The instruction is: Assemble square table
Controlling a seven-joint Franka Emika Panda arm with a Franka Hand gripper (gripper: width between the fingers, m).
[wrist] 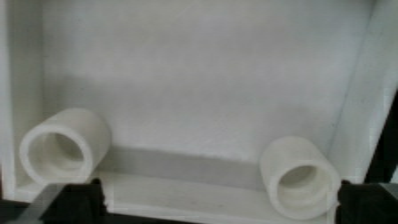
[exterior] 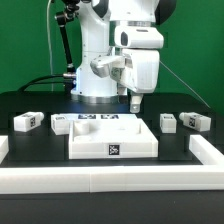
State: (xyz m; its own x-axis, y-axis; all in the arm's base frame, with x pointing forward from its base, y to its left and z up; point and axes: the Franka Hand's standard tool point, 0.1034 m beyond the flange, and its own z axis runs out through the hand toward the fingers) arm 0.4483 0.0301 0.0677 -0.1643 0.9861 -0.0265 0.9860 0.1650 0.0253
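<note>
Tabletop (exterior: 112, 138) of the square table, a white square tray with a raised rim, lies flat on the black table (exterior: 30, 143) in the lower middle of the exterior view. A black-white tag shows on its front wall. Just behind it, partly hidden by the far rim, lies the marker board (exterior: 100, 119).

Two leg blocks (exterior: 27, 121) lie at the middle left of the frame, one near the edge and one (exterior: 60, 123) beside the marker board's end. Two more sit at the middle right (exterior: 168, 122) (exterior: 193, 121), close together. All four are apart from the tabletop. Long white border rails (exterior: 110, 178) run across the bottom of the frame and up both sides.

The arm stands in the upper middle, and its gripper (exterior: 135, 102) points straight down above the tabletop's far edge, clear of it and touching nothing.

The wrist view looks into the tray, where smooth white floor and side walls fill the picture. Two short round sockets (wrist: 66, 148) (wrist: 299, 175) stand up from the floor (hollow ends turned toward the camera). The dark fingers (wrist: 54, 208) show only as blurred tips at opposite corners of that picture. They are spread wide, with nothing pinched between them.
</note>
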